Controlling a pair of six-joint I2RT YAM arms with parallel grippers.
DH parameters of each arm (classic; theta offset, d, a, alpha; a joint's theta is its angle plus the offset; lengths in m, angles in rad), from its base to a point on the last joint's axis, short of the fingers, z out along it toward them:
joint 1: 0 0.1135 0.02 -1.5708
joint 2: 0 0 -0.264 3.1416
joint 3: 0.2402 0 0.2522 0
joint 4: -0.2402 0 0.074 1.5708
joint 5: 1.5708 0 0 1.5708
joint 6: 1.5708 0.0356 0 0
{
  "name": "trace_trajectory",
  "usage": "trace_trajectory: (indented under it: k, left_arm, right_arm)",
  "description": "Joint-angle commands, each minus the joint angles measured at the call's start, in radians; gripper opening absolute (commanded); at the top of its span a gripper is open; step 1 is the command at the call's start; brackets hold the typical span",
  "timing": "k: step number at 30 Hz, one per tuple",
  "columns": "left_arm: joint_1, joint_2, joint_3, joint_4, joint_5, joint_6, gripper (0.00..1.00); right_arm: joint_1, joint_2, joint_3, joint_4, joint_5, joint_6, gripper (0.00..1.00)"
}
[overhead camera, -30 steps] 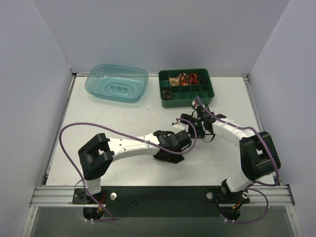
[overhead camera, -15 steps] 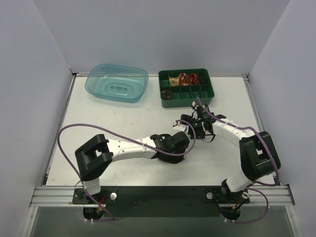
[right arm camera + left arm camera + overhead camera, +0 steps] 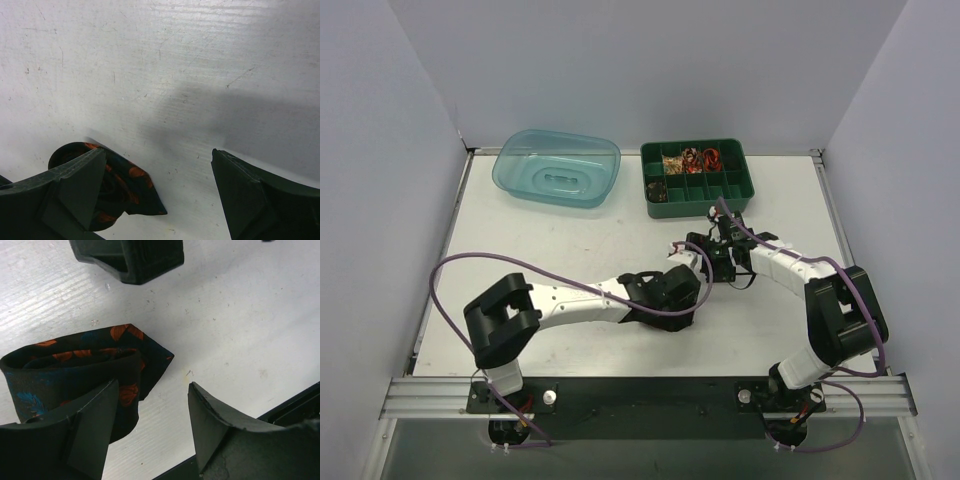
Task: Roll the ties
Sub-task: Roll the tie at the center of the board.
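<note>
One tub [image 3: 558, 167], one tray [image 3: 697, 176] beyond tie [image 3: 75, 372]

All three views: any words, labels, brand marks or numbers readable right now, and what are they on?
None readable in any view.
Black necktie with orange-red blotches: pattern only, no label showing.
Green plastic compartment tray: no print visible.
Translucent teal plastic tub: no print visible.

Tub [image 3: 557, 167] back left on the table [image 3: 550, 250], divided tray [image 3: 695, 178] right of it, rolled tie [image 3: 75, 375] mid-table by the left gripper [image 3: 150, 410], right gripper [image 3: 157, 172] just behind.
</note>
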Motion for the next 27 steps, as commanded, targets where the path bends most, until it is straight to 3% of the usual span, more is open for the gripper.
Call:
trace_trajectory:
  k: [1, 9, 14, 20, 27]
  left_arm:
    - [0.015, -0.093, 0.011, -0.053, -0.055, 0.025, 0.69]
    - [0.061, -0.207, -0.027, -0.053, -0.066, 0.068, 0.73]
    - [0.165, -0.303, -0.128, -0.041, -0.004, 0.082, 0.77]
    - [0.312, -0.377, -0.280, 0.054, 0.218, 0.085, 0.81]
    - [0.457, -0.417, -0.489, 0.386, 0.531, -0.005, 0.90]
  right_arm:
    - [-0.003, -0.040, 0.008, -0.050, 0.006, -0.001, 0.90]
    - [0.001, -0.085, 0.004, -0.066, -0.020, -0.004, 0.90]
    - [0.015, -0.118, -0.004, -0.092, -0.035, -0.014, 0.90]
    - [0.043, -0.146, -0.034, -0.121, -0.078, -0.013, 0.90]
    - [0.058, -0.210, -0.117, -0.079, -0.199, 0.007, 0.90]
